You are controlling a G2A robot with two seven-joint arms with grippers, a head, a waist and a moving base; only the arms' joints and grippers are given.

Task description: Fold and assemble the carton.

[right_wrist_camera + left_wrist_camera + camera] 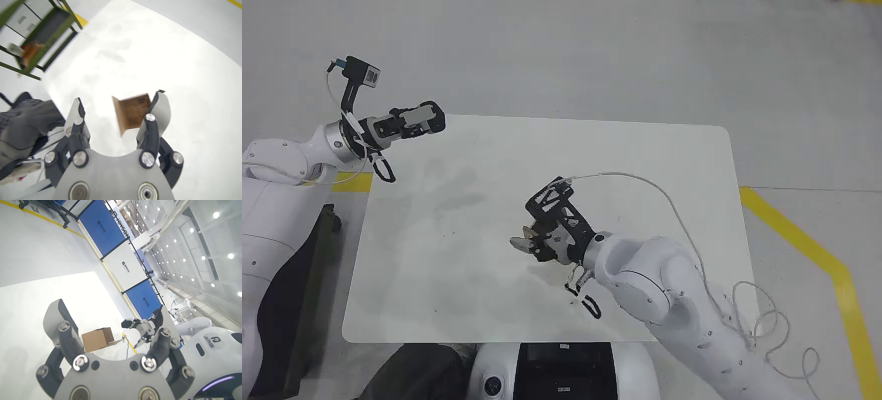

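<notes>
Near the middle of the white counter [642, 170] sits the brown carton [97, 339]. It is a small box standing squared up on the surface, with one end open and a flap from that end sticking up and outward, off the counter. The right tool [532, 240] hangs just beside that open end, spread wide and holding nothing. In the right wrist view the carton's open mouth shows between the fingers [160, 108], closer to one than to the other. Whether that one touches the cardboard cannot be told. In the left wrist view the right tool looks raised off the counter and a little apart from the flap.

The left tool [430, 116] is well apart from the carton, at the counter's far left corner, also spread wide with nothing in it. A thin white cable [662, 195] loops from the right tool back along its arm. Yellow lines [802, 235] run on the floor past the counter, and a green shelf frame [37, 37] stands off to one side.
</notes>
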